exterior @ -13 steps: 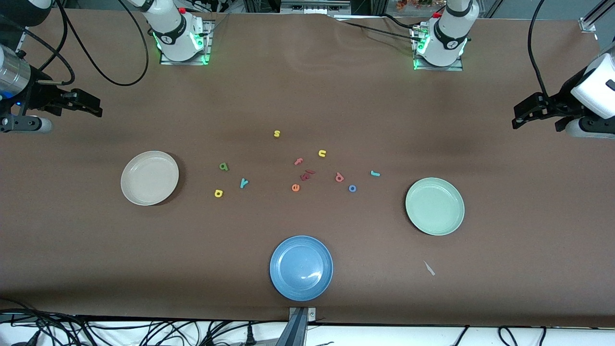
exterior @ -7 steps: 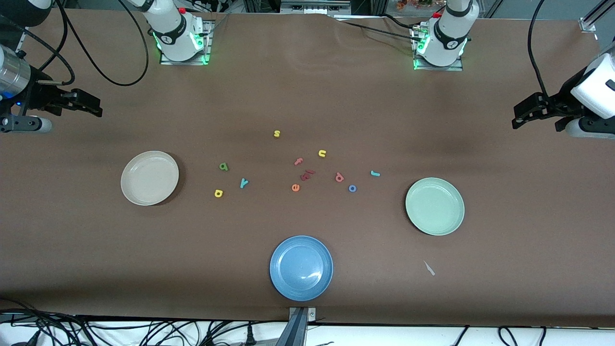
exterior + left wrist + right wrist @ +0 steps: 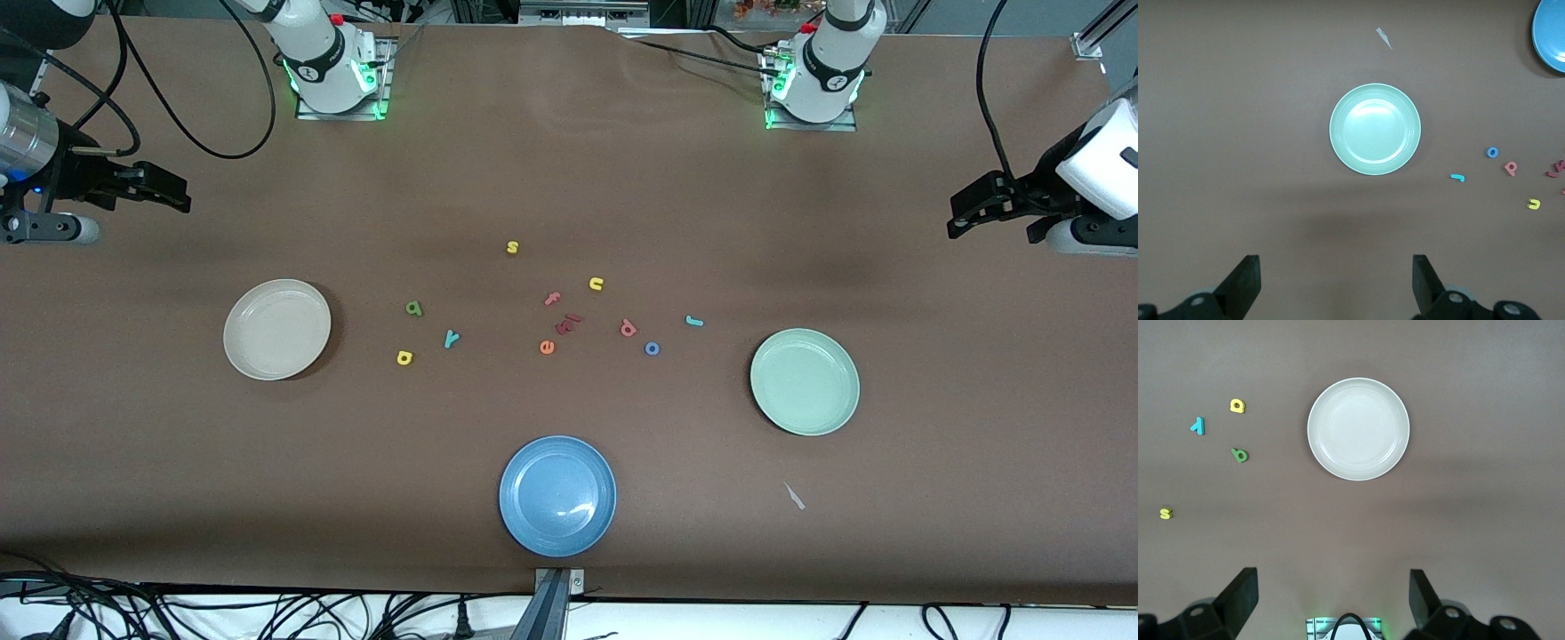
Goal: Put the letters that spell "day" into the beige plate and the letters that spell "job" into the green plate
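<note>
Nothing moved: both grippers, right (image 3: 173, 197) & left (image 3: 965, 213), spread, well apart from letters (image 3: 452, 338).

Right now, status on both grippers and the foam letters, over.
Left gripper and right gripper open, empty, waiting at table ends. All foam letters on table; round beige plate and pale green plate empty. Nothing blocking.

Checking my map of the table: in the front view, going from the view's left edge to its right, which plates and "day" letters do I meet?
Beige plate → yellow letter → green letter → teal y → blue plate → green plate.
</note>
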